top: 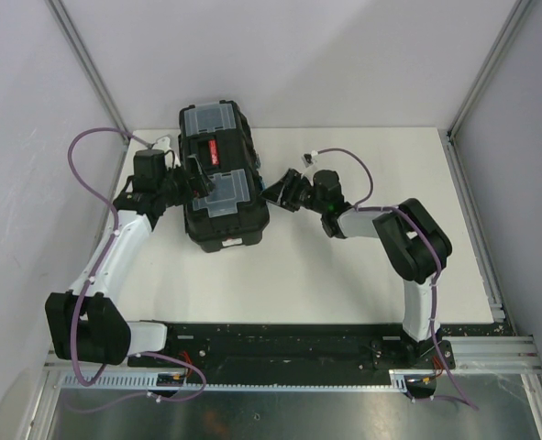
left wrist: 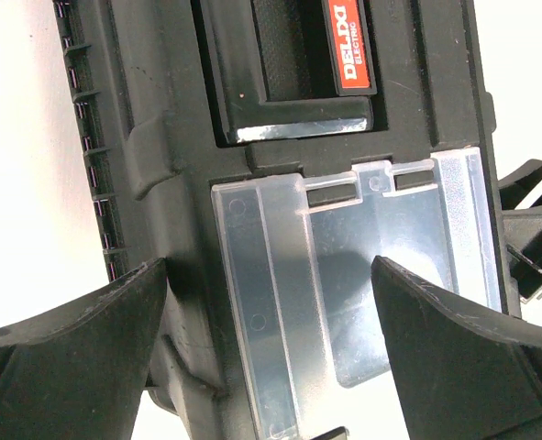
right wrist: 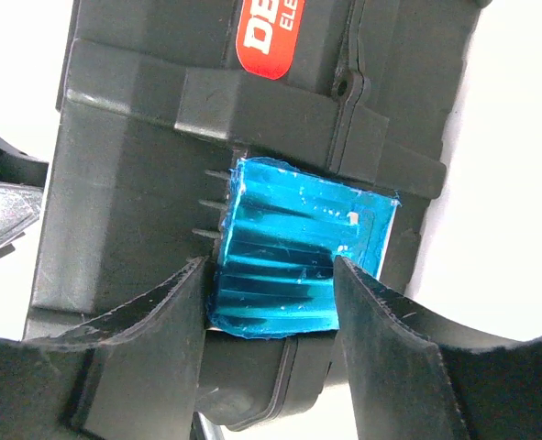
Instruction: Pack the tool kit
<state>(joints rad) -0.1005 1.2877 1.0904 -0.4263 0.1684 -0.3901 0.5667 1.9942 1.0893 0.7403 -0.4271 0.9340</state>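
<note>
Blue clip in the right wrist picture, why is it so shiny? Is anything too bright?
Right wrist view: the blue latch glows with streaky glare off its ridges, and the table behind is washed out to plain white. Left wrist view: the clear lid catches pale reflections, and the table is blown out there too. Top external view: even light, only faint shadows, everything sharp.

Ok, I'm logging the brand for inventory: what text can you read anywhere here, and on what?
"DELIXI ELECTRIC": red label on the handle of the toolbox.
"DE" over "ELE", rest cut off: red sticker above the blue latch.
From above, the label is too small to read.
</note>
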